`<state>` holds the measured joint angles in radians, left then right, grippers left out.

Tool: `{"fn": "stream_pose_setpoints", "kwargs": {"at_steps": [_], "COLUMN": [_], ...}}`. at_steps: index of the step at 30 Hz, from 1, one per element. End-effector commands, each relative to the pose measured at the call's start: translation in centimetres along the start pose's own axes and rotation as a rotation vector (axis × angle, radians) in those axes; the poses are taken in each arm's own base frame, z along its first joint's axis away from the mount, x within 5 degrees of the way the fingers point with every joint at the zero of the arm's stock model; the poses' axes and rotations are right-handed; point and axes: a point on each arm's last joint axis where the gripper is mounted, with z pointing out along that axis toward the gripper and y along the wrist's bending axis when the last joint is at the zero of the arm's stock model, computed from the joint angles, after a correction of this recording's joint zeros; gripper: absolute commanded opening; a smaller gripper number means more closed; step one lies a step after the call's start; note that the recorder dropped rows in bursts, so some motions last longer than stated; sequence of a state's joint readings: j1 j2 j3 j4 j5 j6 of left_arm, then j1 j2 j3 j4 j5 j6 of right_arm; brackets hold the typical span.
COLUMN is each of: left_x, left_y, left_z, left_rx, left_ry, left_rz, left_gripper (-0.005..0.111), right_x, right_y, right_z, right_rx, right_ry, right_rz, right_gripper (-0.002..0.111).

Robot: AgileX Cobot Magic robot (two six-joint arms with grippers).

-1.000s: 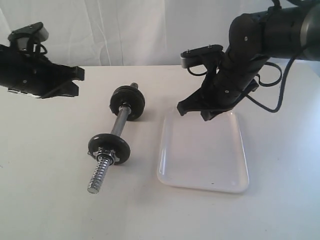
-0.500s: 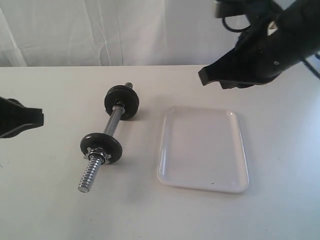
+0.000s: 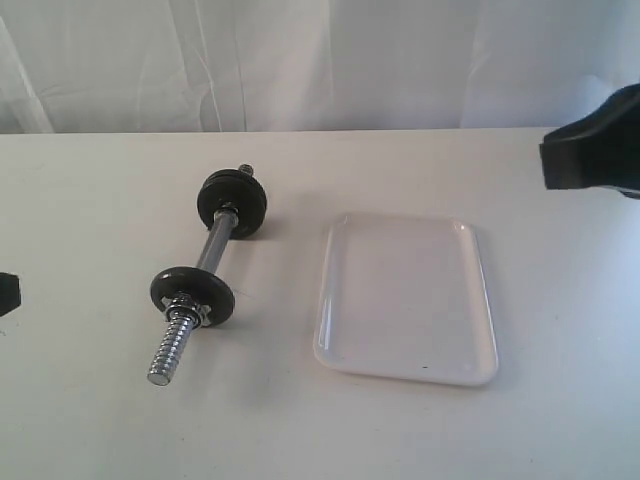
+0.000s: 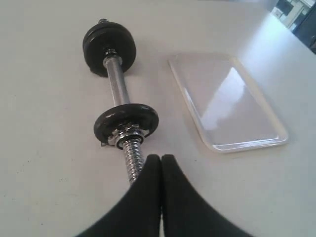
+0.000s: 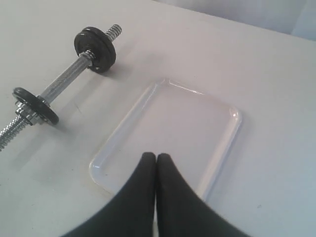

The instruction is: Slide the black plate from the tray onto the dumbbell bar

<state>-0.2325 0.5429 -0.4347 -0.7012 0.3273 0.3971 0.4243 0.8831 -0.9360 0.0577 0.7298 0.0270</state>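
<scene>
The tray lies bare, with nothing in it. No loose black plate shows in any view. To the tray's left lies the dumbbell bar. It bears a black disc beside a nut near its long threaded end, and a thicker black stack at its far end. Which of these is the task's plate I cannot tell. My left gripper is shut on nothing, high up and well to the left of the threaded end. My right gripper is shut, empty, high up, out to the right of the tray.
White tabletop all round, with a white curtain behind it. In the exterior view only a sliver of the left arm shows at the left edge. A black block of the right arm shows at the right edge.
Both arms have drawn back outward, the left off the left edge, the right up and away to the right edge. The dumbbell has shifted slightly to the left. The tray has stayed put.
</scene>
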Motion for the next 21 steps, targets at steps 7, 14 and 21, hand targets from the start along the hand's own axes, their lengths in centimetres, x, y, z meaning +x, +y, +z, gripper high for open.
{"fn": "stream_pose_setpoints", "kwargs": {"at_steps": [7,14,21], "left_x": [1.5,3.8,3.7], "left_y": [-1.9,-1.7,-1.6], "left_z": [-3.4,-4.3,-4.3], "left_rx": [0.104,0.079,0.072], "left_ry": [-0.062,-0.008,-0.024], "left_rz": [0.05,0.139,0.138], "left_gripper": [0.0,0.0,0.0], "right_x": [2.8,6.2,6.4], "right_y": [-0.2,-0.4,-0.3], "right_z": [-2.3,-2.5,-2.4], "right_rx": [0.005,0.004,-0.009], "right_ry": [-0.038,0.001,0.01], "right_rz": [0.031,0.071,0.104], "right_gripper": [0.0,0.0,0.0]}}
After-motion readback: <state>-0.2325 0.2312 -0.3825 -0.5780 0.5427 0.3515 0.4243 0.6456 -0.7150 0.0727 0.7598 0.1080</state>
